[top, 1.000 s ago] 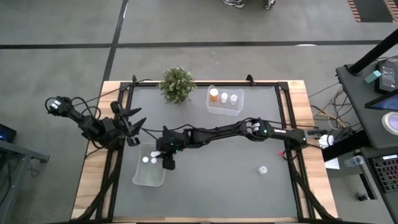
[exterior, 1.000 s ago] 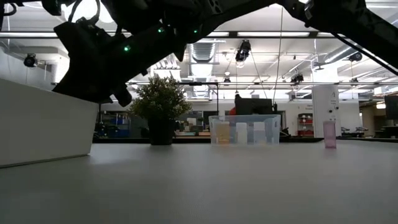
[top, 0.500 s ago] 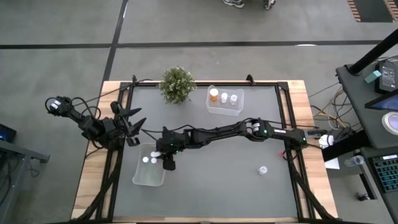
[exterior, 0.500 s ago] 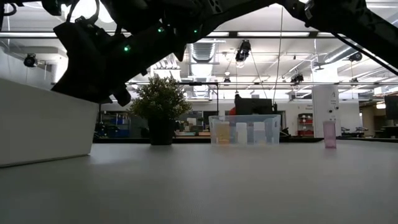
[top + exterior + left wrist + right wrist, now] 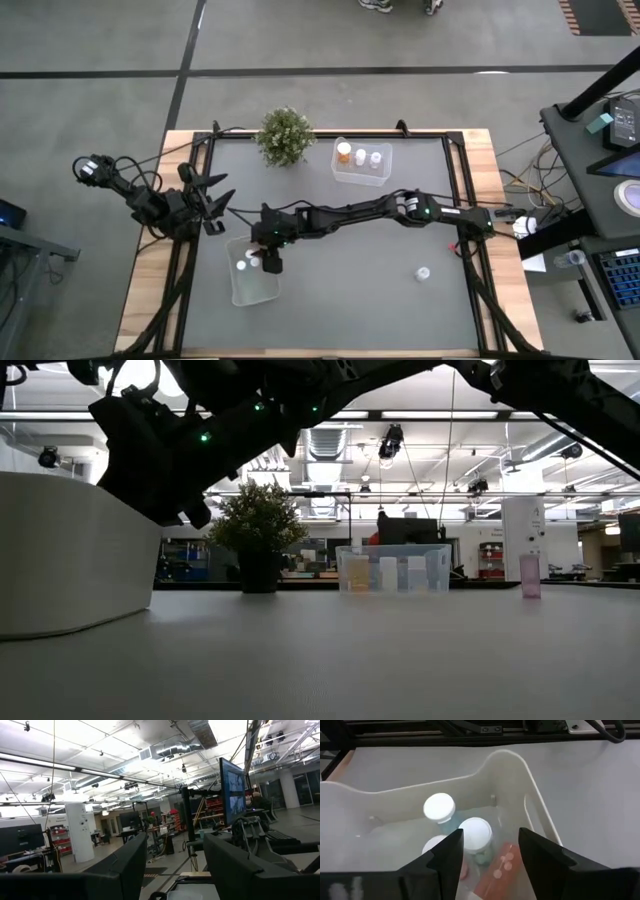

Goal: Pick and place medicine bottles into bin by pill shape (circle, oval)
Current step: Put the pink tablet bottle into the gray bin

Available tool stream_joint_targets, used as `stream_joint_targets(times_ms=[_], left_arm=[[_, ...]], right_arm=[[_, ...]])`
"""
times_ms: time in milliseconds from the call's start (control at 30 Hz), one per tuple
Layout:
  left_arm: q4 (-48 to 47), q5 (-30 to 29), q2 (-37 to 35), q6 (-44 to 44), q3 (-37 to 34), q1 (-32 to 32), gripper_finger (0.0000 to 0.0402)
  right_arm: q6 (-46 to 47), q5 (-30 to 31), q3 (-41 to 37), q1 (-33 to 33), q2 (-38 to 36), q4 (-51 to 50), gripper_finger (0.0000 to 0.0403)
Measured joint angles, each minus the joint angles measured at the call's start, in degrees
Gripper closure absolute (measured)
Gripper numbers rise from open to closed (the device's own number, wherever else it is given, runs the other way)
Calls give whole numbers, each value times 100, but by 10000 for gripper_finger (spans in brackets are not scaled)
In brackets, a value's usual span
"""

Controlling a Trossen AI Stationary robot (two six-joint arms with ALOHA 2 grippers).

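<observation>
The near-left bin, clear and white-walled, holds three white-capped medicine bottles: a pale blue one, one under the fingers, and one half hidden. My right gripper hangs open above the bin, fingers slanting down, nothing between them. A reddish bottle with pale round dots lies on the bin floor. My left gripper waits open at the table's left edge, pointing slightly up. One more bottle stands alone on the table's right part.
A second clear bin at the far middle holds three bottles, one of them orange. A green plant stands to its left. The lone bottle shows pink in the low view. The right arm stretches across the table's middle.
The near-left bin has slid a little toward the table's right and near edges and turned slightly; in the low view its wall now stands higher and more rounded. The capped bottles inside have shifted with it. Both arms have kept their places.
</observation>
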Motion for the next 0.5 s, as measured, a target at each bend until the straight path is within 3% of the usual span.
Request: stream_joint_targets(times_ms=[333, 500], left_arm=[[-3, 0, 4, 0, -6, -2, 221], [-17, 1, 11, 0, -11, -2, 221]], right_arm=[[-343, 22, 95, 37, -285, -246, 224], [-694, 269, 95, 106, -700, -1186, 230]])
